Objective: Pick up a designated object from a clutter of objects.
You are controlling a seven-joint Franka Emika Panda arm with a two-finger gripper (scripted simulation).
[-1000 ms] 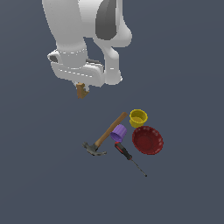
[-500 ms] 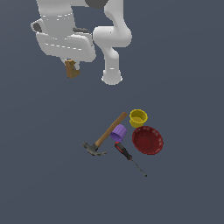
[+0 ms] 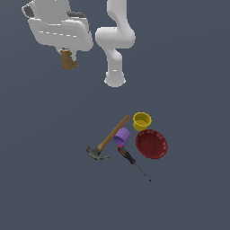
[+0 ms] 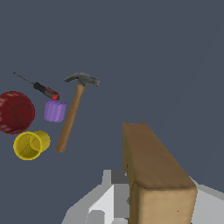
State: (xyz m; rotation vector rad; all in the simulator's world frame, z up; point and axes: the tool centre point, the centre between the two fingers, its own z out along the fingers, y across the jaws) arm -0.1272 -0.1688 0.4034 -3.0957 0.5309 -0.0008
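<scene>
tan block: the small tan-brown block (image 3: 68, 59) hangs high above the floor at the exterior view's upper left, well apart from the other things; in the wrist view it fills the near foreground (image 4: 153, 175) as a long brown box.
gripper: the gripper (image 3: 67, 53) is clenched on the tan block, which pokes out below the white hand; grey finger parts (image 4: 107, 199) sit against the block's side in the wrist view.
arm: the white panda arm (image 3: 116, 40) rises from its base behind the clutter and bends toward the exterior view's left.
hammer: the wood-handled hammer (image 3: 108, 139) lies flat on the floor, its handle end near the yellow cup.
purple cup: the purple cup (image 3: 121, 136) sits just beside the hammer handle, between it and the screwdriver.
yellow cup: the yellow cup (image 3: 142, 121) stands just beside the bowl.
bowl: the dark red bowl (image 3: 151, 144) is on the exterior view's right of the group.
screwdriver: the red-and-black screwdriver (image 3: 132, 161) lies flat near the purple cup.
floor: the plain dark grey floor (image 3: 188, 90).
</scene>
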